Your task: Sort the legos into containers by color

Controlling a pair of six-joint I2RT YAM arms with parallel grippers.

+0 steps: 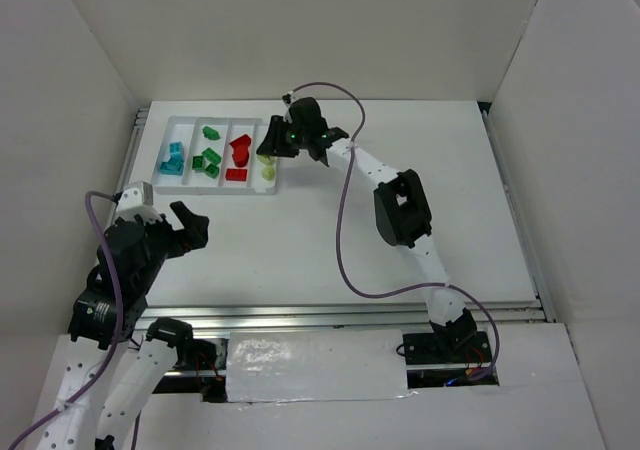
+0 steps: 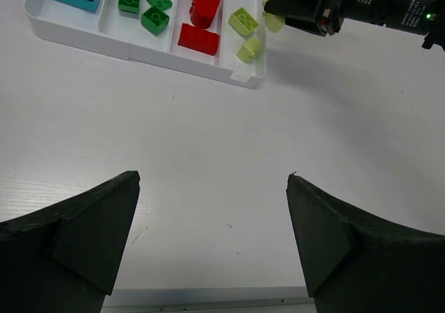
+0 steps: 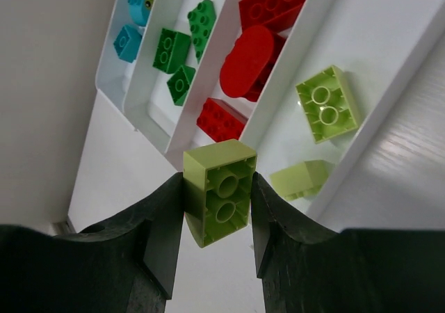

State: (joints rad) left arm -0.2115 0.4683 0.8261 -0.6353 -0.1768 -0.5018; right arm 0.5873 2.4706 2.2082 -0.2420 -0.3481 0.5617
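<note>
Right tool (image 3: 217, 209), part-closed, grips a yellow-green brick (image 3: 221, 165) by the tray (image 2: 167, 54) at the table's (image 2: 208, 132) far-left corner; left tool (image 2: 213, 176) gapes wide, empty.

From overhead I see the white tray (image 1: 200, 188) at the far left of the table (image 1: 330, 230). Its four compartments hold, from left to right, teal bricks (image 1: 172, 158), green bricks (image 1: 208, 158), red bricks (image 1: 239, 152) and, in the rightmost, yellow-green pieces. My right gripper (image 1: 266, 152) hangs over the tray's right end with a yellow-green brick (image 1: 268, 160) showing right at its tip, though from up here I cannot tell whether the fingers grip it. My left gripper (image 1: 172, 220) sits over the table's near left side with its jaws spread wide, well apart from the tray's near rim.
</note>
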